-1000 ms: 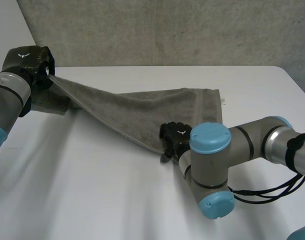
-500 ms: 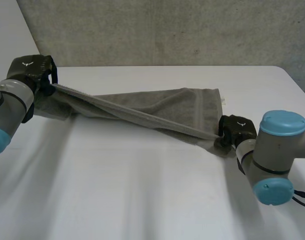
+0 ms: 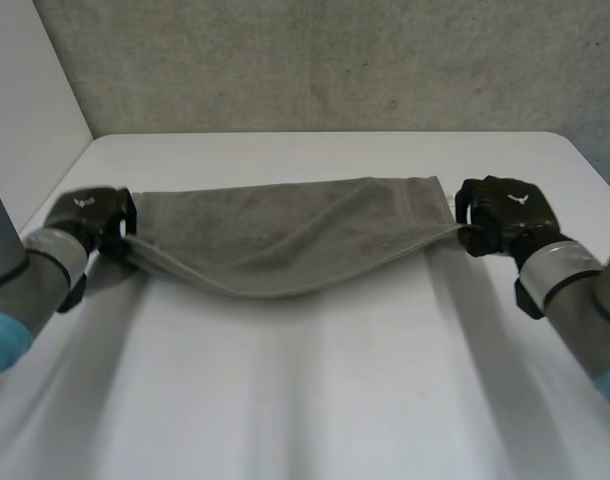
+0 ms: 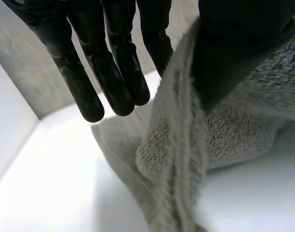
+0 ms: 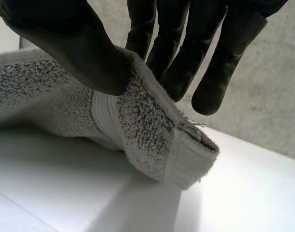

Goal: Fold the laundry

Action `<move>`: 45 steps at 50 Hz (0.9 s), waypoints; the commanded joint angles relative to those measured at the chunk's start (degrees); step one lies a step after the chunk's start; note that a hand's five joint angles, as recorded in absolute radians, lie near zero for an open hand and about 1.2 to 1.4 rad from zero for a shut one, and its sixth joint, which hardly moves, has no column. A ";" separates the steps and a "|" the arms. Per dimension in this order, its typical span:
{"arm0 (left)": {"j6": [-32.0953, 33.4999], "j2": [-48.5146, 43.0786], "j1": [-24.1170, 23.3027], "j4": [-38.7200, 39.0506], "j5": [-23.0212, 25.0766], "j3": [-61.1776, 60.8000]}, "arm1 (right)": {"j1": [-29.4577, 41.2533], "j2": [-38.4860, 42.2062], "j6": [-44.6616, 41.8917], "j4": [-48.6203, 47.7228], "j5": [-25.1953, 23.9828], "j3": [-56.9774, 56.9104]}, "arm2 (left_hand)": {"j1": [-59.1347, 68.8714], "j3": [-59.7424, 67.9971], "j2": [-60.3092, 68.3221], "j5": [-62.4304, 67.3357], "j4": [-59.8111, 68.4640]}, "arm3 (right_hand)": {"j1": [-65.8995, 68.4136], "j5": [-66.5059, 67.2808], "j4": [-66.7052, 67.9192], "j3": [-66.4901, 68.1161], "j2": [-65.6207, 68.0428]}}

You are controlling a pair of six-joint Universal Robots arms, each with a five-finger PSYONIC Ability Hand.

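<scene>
Black fingers, left: the left hand [image 3: 90, 215] pinches the towel [image 3: 285, 235] at its left end; in the left wrist view the thumb [image 4: 234, 53] presses on the pile while the fingers [image 4: 113, 72] hang straight and close together on the other side of the hem.
Black fingers, right: the right hand [image 3: 505, 210] pinches the right end the same way, thumb [image 5: 65, 43] on top of the corner, fingers [image 5: 210, 72] straight behind it, the hemmed corner sticking out past them.
Towel: grey terry, strung between the two hands, its near long edge raised and sagging in the middle, its far part lying on the counter [image 3: 305, 390].
Long axis: across the counter from hand to hand, so the cloth runs inward from each set of fingers toward the other.
Nearer hand: neither, since each has its own end.
Likely next move: carrying the held edge over to meet the far one, both hands travelling together, judging by the hold.
Open room: bare counter lies toward the robot; the wall [image 3: 335, 60] stands well behind the far edge.
Edges: the counter's left edge lies near the left hand; more room lies beyond the right hand.
</scene>
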 commanded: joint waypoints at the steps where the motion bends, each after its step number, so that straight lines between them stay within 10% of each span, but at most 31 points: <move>1: 0.18 -0.52 0.05 4.09 3.11 -6.41 | -5.90 -3.22 -4.52 0.05 -5.95 4.98 | -10.01 -10.16 -10.10 -10.05 -10.09 | 3.35 3.24 3.26 3.44 3.08; 11: 0.18 -0.70 0.13 9.02 3.46 -10.29 | -9.60 -3.31 -4.52 -0.39 -6.05 5.08 | -29.39 -29.55 -29.49 -29.43 -29.48 | 3.35 3.24 3.26 3.44 3.08; 35: 2.98 -1.14 0.31 10.17 3.03 -11.96 | -13.47 -6.12 -4.26 -0.56 -5.96 6.75 | -26.72 -26.87 -26.81 -26.76 -26.80 | 3.35 3.24 3.26 3.44 3.08; 45: 7.30 -0.17 0.40 7.80 3.38 -12.23 | -13.03 -6.12 -4.69 0.05 -6.22 6.22 | 21.71 21.56 21.62 21.67 21.63 | 3.35 3.24 3.26 3.44 3.08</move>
